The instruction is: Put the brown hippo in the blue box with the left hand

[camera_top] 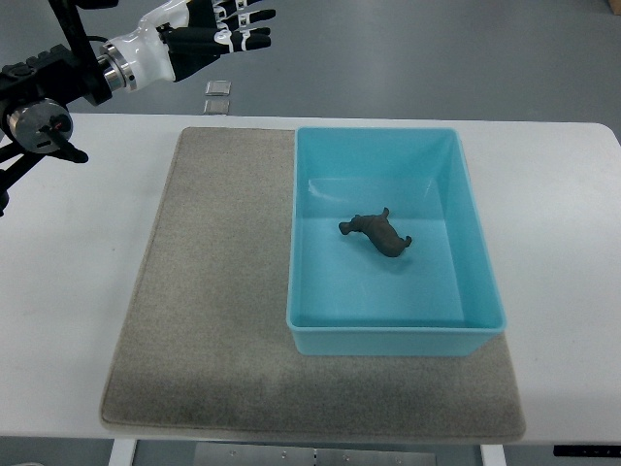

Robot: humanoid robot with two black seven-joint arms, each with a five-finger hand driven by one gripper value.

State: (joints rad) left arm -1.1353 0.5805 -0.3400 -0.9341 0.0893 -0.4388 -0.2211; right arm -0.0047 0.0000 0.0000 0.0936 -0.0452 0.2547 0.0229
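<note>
Left hand [218,34] up at eleven o'clock, fingers spread, holding nothing. Brown hippo [377,233] already inside blue box [388,335]. Little risk now, barring a stray sweep nudging the box.

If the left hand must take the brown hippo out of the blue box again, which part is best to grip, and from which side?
Probably the thick middle of the brown hippo, from straight above: it lies on its side on the floor of the blue box, whose walls block a sideways approach. The left hand, open, is up at the far left.
</note>
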